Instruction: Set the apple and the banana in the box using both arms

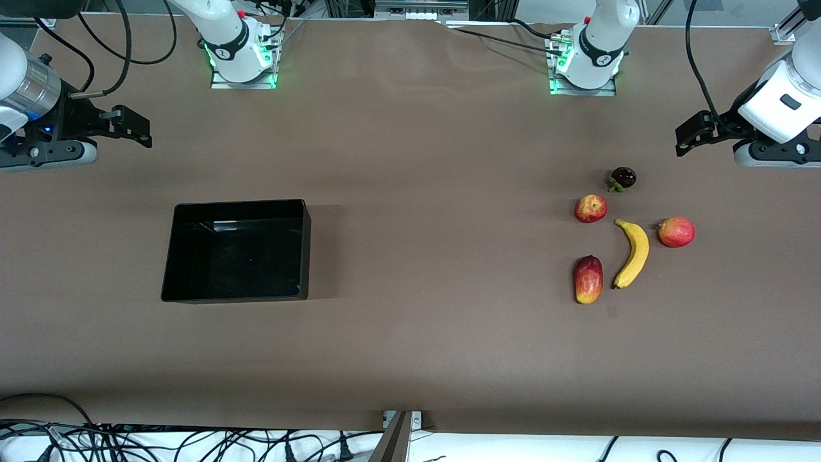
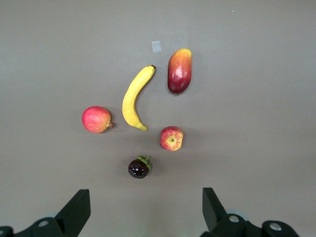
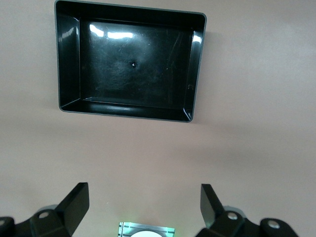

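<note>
Nothing placed yet. The box is empty, sitting toward my right arm's end of the table, and both fruits are on the table toward my left arm's end, well apart from it. Whole job is left: pick the apple, pick the banana, carry both across, drop them in.

My left gripper hangs in the air over bare table near the fruit cluster, fingers spread wide, holding nothing. My right gripper hangs over bare table at the other end, up from the box, fingers also wide, holding nothing. Neither touches anything.

Apple: small, round, red with yellowish streaks, stem hollow showing in the left wrist view. It lies free on the table, nothing touching it.

Banana: single, curved, yellow, dark tips, lying flat, just beside the apple and a bit nearer the front camera. Also clear in the left wrist view.

Distractors around them: dark purple mangosteen with green cap, just farther from the camera than the apple; red-orange round fruit with a nub beside the banana; elongated red-yellow mango-like fruit beside the banana's lower half, nearest the camera. None touch.

Box: shallow, glossy black, upright walls, glare on the floor, far bigger than either fruit.

My guess: the left arm is the one placed to grab first, since the fruits are on its side.
</note>
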Available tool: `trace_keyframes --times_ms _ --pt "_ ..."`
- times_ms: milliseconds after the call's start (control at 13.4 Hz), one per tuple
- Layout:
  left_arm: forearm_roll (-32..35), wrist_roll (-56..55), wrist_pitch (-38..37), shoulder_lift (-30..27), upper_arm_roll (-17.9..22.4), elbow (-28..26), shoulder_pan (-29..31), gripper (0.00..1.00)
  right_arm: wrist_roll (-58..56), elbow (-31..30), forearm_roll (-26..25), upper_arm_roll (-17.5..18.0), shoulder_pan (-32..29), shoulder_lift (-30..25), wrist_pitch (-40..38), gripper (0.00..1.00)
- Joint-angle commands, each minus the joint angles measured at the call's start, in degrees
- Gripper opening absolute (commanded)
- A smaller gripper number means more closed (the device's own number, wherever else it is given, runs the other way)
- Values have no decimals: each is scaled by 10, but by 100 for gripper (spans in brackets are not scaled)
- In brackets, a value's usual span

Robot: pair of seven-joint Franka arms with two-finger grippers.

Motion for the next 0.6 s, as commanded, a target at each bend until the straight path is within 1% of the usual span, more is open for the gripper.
trace_keyframes --times_ms 0,149,522 --pt "-4 1 -18 18 3 33 -3 100 5 -3 3 7 -7 -8 1 100" --pt "-4 2 -39 19 3 37 -3 100 -4 5 0 6 -10 2 2 100" --pt "-4 2 -41 20 3 38 -3 100 -4 4 -5 5 -13 8 6 100"
